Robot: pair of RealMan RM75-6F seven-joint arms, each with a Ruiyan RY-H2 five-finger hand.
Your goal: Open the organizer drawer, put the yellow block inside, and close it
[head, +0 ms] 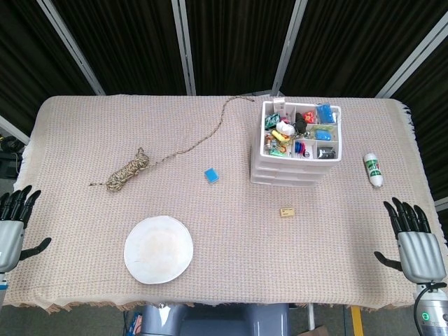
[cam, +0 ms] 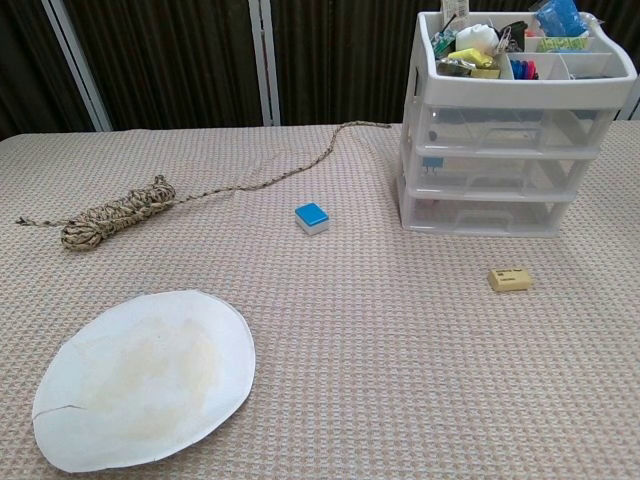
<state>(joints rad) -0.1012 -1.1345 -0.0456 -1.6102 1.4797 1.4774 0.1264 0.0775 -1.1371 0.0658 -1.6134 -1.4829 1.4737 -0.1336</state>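
The small yellow block (head: 286, 212) (cam: 510, 279) lies on the woven cloth just in front of the white organizer (head: 294, 171) (cam: 500, 170). The organizer has three clear drawers, all pushed in, and a top tray full of small items. My left hand (head: 10, 227) hovers at the table's left edge, fingers spread, holding nothing. My right hand (head: 416, 241) is at the right edge, far from the block, fingers apart and empty. Neither hand shows in the chest view.
A blue-topped block (head: 211, 175) (cam: 312, 217) sits left of the organizer. A coiled rope (head: 129, 170) (cam: 110, 218) trails toward the back. A white paper plate (head: 159, 249) (cam: 145, 375) lies front left. A white tube (head: 373, 169) rests right of the organizer.
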